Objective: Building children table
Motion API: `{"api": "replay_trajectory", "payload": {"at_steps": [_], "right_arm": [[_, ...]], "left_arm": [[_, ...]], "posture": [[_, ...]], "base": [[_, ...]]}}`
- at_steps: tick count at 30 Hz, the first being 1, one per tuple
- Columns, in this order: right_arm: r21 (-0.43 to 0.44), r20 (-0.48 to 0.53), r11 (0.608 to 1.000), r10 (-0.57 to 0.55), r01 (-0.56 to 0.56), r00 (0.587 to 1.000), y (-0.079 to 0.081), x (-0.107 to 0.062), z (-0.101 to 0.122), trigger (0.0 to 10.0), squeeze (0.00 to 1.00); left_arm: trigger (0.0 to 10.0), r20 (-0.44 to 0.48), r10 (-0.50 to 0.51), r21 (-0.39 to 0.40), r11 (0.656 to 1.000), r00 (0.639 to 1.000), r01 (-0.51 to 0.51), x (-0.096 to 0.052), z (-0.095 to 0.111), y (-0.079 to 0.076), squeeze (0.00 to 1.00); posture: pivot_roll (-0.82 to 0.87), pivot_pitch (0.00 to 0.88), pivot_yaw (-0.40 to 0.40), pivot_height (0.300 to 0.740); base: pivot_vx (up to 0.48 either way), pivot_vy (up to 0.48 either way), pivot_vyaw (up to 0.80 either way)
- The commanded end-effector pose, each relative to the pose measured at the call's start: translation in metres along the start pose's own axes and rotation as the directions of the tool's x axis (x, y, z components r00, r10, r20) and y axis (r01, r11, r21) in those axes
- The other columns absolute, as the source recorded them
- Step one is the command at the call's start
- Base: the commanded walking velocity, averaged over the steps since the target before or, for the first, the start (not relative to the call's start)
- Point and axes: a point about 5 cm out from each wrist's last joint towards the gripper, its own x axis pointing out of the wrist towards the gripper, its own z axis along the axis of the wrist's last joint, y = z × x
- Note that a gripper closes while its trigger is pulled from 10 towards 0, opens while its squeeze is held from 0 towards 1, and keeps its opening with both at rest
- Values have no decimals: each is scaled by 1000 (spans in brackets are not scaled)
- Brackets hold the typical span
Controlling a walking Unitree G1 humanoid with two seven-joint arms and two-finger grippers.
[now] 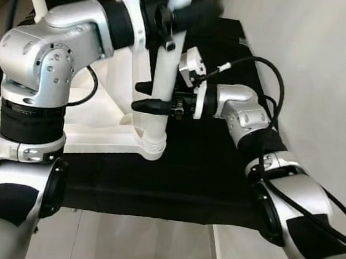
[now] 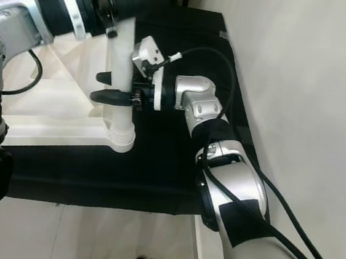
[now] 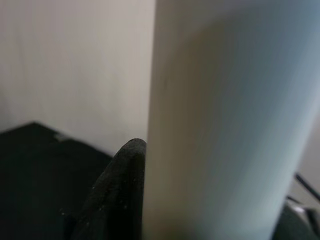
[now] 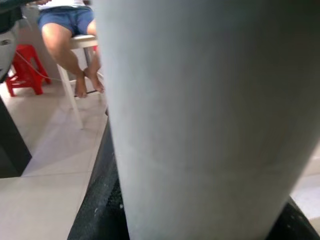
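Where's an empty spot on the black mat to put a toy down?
The black mat is bare along its near edge, in front of the white tabletop, and on its far right by the wall. It is crowded around the upright leg: the left gripper clamps it high up, the right gripper lower down.

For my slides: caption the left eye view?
Both grippers, left gripper and right gripper, clamp the white table leg standing upright on the tabletop.
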Motion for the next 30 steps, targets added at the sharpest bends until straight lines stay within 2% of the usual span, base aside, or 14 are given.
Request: {"api": "replay_trajectory", "payload": {"at_steps": [1, 2, 4, 6, 7, 8, 9, 10, 11, 12, 18, 24, 25, 30], "right_arm": [[-9, -54, 999, 34, -34, 998, 10, 21, -11, 0, 0], [-9, -54, 999, 34, -34, 998, 10, 21, -11, 0, 0], [70, -118, 985, -147, 156, 982, 17, 25, -37, 0, 0], [70, -118, 985, -147, 156, 982, 17, 25, -37, 0, 0], [138, -211, 920, -335, 368, 918, 36, 41, -68, 0, 0], [161, -274, 823, -492, 544, 826, 51, 50, -84, 0, 0], [161, -274, 823, -492, 544, 826, 51, 50, -84, 0, 0], [175, -307, 737, -589, 653, 747, 61, 55, -90, 0, 0], [175, -307, 737, -589, 653, 747, 61, 55, -90, 0, 0], [158, -290, 679, -662, 716, 691, 55, 61, -84, 0, 0], [136, -253, 669, -690, 731, 679, 40, 62, -71, 0, 0], [137, -262, 647, -706, 750, 658, 44, 61, -68, 0, 0], [136, -267, 636, -715, 760, 646, 46, 60, -66, 0, 0], [124, -275, 600, -745, 790, 608, 48, 58, -63, 0, 0]], "left_arm": [[10000, -42, -30, -13, 999, 999, 29, 9, -9, -8, 0], [10000, -42, -30, -13, 999, 999, 29, 9, -9, -8, 0], [10000, -34, -12, -24, 1000, 999, 12, 8, -8, -6, 0], [10000, -34, -12, -24, 1000, 999, 12, 8, -8, -6, 0], [10000, -29, -5, -34, 999, 1000, 4, 7, -8, -5, 0], [10000, -26, 0, -41, 999, 1000, -1, 7, -8, -4, 0], [10000, -26, 0, -41, 999, 1000, -1, 7, -8, -4, 0], [10000, -26, 2, -45, 999, 1000, -3, 7, -8, -3, 0], [10000, -26, 2, -45, 999, 1000, -3, 7, -8, -3, 0], [10000, -32, -12, -45, 999, 999, 11, 10, -9, -5, 0], [10000, -25, -8, -41, 999, 1000, 7, 11, -6, -5, 0], [10000, -23, 2, -43, 999, 1000, -3, 11, -7, -3, 0], [0, -24, 2, -44, 999, 1000, -3, 11, -8, -2, 0], [0, -22, -14, -44, 999, 1000, 13, 11, -7, -3, 0]], "posture": [[-20, 173, -123, 740], [-20, 173, -123, 740], [-45, 178, -140, 740], [-45, 178, -140, 740], [-62, 167, -132, 740], [-53, 187, -125, 740], [-53, 187, -125, 740], [-49, 178, -124, 740], [-49, 178, -124, 740], [-54, 169, -119, 740], [-56, 160, -125, 740], [-54, 158, -123, 740], [-54, 157, -122, 740], [-55, 156, -120, 740]], "base": [[0, 0, 0], [0, 0, 0], [0, 0, 0], [0, 0, 0], [0, 0, 0], [0, 0, 0], [0, 0, 0], [0, 0, 0], [0, 0, 0], [0, 0, 0], [0, 0, 0], [0, 0, 0], [0, 0, 0], [0, 0, 0]]}}
